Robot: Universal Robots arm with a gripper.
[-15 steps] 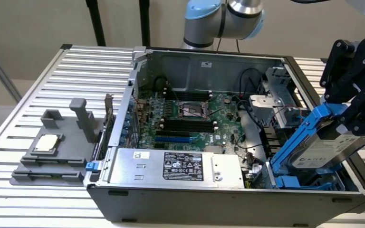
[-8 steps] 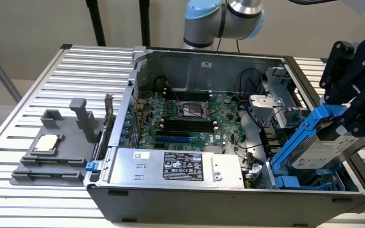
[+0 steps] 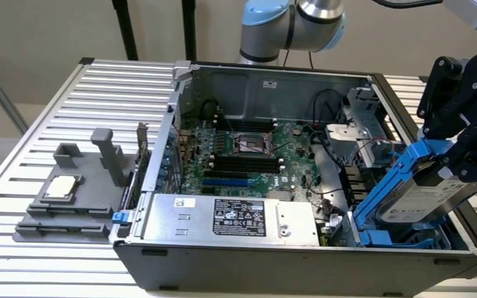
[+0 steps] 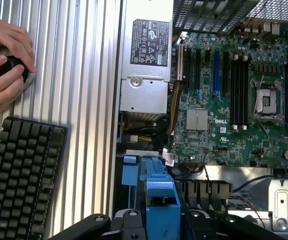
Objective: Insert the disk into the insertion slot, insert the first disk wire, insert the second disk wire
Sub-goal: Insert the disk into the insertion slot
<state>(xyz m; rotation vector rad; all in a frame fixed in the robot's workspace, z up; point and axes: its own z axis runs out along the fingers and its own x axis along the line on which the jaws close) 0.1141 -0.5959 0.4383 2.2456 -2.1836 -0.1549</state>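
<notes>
- The gripper (image 3: 469,162) has its jaws pinching the upper end of the disk (image 3: 425,200). In the wrist view its black fingers (image 4: 129,221) stand on both sides of the blue carrier frame (image 4: 158,200).
- The disk is tilted. Its lower end is already down at the insertion slot (image 3: 386,238), in the corner of the computer case (image 3: 305,264) at the exterior view's right, just beside the front wall. It does not look fully seated.
- I judge the disk to be stiff and rather heavy for its size, with smooth metal faces that could slip. It is also sensitive to knocks. The plastic frame may bend a little, so its two long sides seem the better place to hold, not the labelled face.
- The slot looks about as wide as the disk, so there is little room sideways. The blue rails could catch a corner if the tilt is wrong.
- The side wall of the case is close to the gripper. Loose cables and a grey metal cage (image 3: 363,112) lie further back along that wall.
- The power-supply box (image 3: 230,217) lies along the front wall and is apart from the disk.
- On the table (image 4: 84,75), a person's hand (image 4: 4,65) and a keyboard (image 4: 24,175) are well apart from the slot.
</notes>
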